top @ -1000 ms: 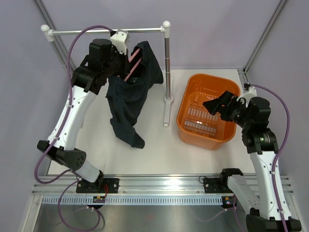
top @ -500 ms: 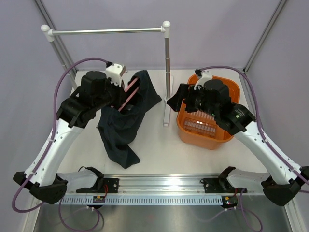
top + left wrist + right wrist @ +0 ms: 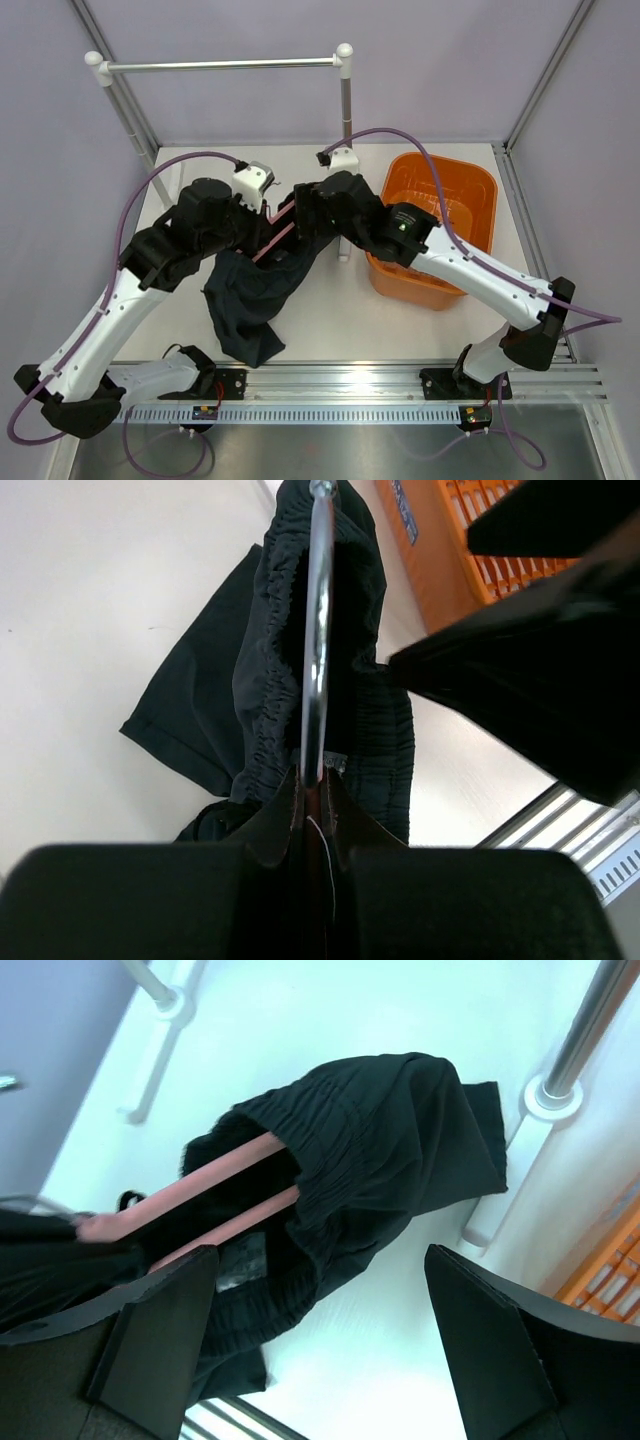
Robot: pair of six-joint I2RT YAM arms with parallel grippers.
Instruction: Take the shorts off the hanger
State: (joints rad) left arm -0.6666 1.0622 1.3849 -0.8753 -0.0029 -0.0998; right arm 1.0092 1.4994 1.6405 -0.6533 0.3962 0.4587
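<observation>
The left gripper [image 3: 312, 780], pinched on the thin pink looped hanger [image 3: 272, 232], has lifted it off the grey metal rail [image 3: 220, 65] — the floppy navy-black shorts [image 3: 250, 295] drape just below. The right gripper [image 3: 315, 1260] has swung in from the orange plastic basket [image 3: 470, 180], fingers spread wide, cloth just ahead — likely ready to strip it.

Top view: bright, even, diffuse light. Shadows on the table [image 3: 330, 320] under the arms and the shorts [image 3: 250, 300] are soft and faint. Glare patch on the near aluminium rail [image 3: 350, 375].

Left wrist view: warm cast. Specular streak runs along the hanger [image 3: 318, 630] hook. The left fingers [image 3: 120, 900] are underexposed, black and soft at the lens.

Right wrist view: cool cyan cast, table nearly blown out. The shorts' waistband gathers are sharp.
</observation>
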